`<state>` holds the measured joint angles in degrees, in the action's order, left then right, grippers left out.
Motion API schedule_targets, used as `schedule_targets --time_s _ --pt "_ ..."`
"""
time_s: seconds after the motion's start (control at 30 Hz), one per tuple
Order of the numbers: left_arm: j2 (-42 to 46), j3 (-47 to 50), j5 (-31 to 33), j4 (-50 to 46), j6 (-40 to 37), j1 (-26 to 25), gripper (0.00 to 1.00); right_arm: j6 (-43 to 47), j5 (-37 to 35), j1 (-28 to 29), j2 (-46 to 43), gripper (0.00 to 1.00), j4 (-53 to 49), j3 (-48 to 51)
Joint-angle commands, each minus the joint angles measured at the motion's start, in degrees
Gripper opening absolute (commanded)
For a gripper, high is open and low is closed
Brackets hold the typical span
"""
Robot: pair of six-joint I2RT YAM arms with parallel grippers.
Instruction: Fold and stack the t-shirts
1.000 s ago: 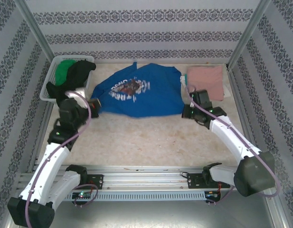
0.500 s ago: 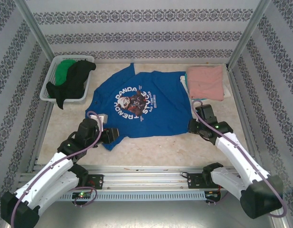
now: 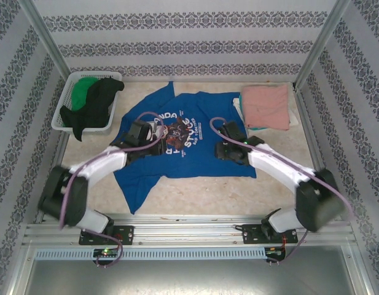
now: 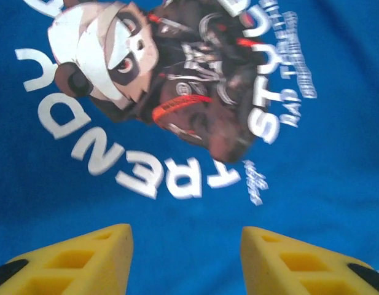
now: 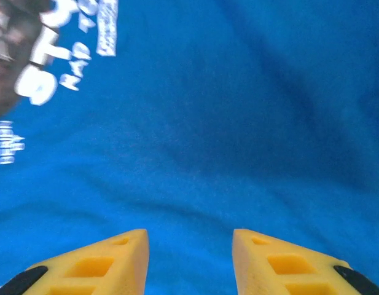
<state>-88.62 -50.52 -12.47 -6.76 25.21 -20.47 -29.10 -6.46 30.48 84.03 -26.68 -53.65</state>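
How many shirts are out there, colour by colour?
blue t-shirt: 1
pink t-shirt: 1
white t-shirt, under the pink one: 1
teal t-shirt, under the pink one: 1
black t-shirt, in the basket: 1
green t-shirt, in the basket: 1
Total: 6 that show; more may lie hidden underneath.

— How's the light from above?
— Bright, flat and diffuse. The pale counter point(image 3: 201, 184) is nearly washed out, and the arms point(image 3: 281, 172) cast only faint, soft shadows.
— Sharpness?
— Overhead is slightly soft throughout. In the left wrist view, the print point(image 4: 177, 104) on the blue t-shirt point(image 4: 336, 153) is moderately crisp but softer toward the top edge. In the right wrist view, the lettering point(image 5: 39, 86) is smeared with blur, and the right end effector point(image 5: 189, 236) sits out of focus at the bottom.
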Motion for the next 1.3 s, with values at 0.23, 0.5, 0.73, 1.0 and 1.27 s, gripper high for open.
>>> schedule_targets --time_s 0.23,0.5,0.73,1.0,1.27 --pt "-27.83 -22.2 -9.37 1.0 -3.62 10.08 0.42 -7.02 0.68 -1.85 4.13 0.45 4.5 7.34" --pt "-30.89 -24.14 -13.55 -0.04 -3.2 11.3 0.4 -3.6 -2.54 5.44 -2.97 0.46 7.47 7.62" --pt "-11.51 -7.02 -12.28 1.15 -1.32 10.21 0.41 -3.98 -1.54 2.91 7.47 0.45 8.14 2.13" --pt "8.99 13.58 -3.01 -2.85 1.96 3.84 0.45 -5.13 -0.49 0.11 9.91 0.44 8.46 5.28" --pt "11.74 17.66 -3.82 -5.55 4.4 -2.55 0.35 -4.85 -0.35 -0.94 4.9 0.44 8.26 10.45"
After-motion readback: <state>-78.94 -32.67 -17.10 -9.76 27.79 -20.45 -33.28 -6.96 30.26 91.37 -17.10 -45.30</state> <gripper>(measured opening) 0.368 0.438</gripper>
